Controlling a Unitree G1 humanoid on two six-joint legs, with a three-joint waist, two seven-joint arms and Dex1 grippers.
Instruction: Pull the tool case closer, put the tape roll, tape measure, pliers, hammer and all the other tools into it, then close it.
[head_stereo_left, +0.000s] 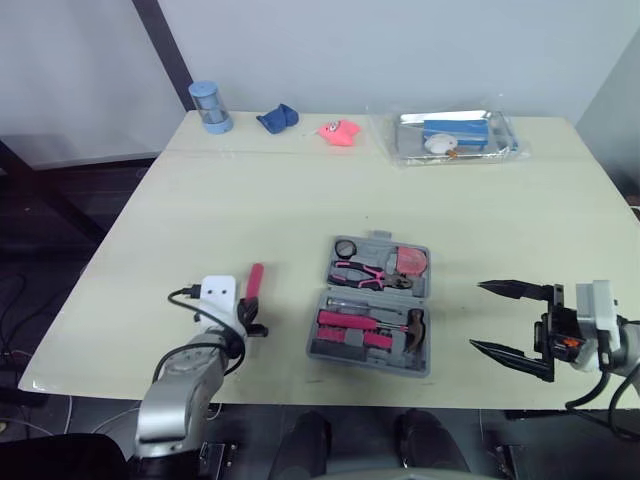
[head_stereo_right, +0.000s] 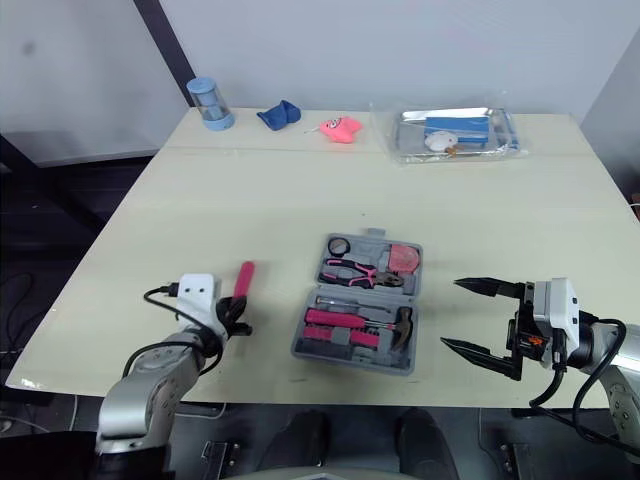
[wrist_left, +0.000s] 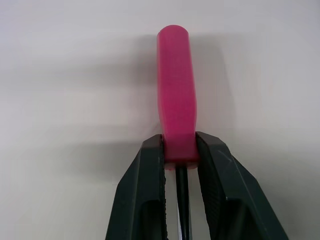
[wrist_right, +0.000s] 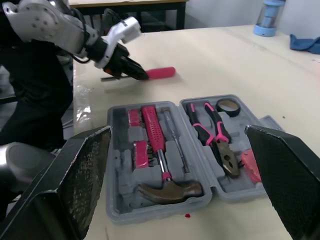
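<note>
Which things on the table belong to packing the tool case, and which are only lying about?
For the job: tool case, hammer, pliers, tape roll, screwdriver held in the left gripper.

Lying about: blue container, blue cloth, pink toy, clear packet.

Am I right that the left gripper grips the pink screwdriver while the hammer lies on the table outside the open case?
No: the hammer lies inside the open case, as the right wrist view shows; the left gripper does grip the screwdriver.
</note>
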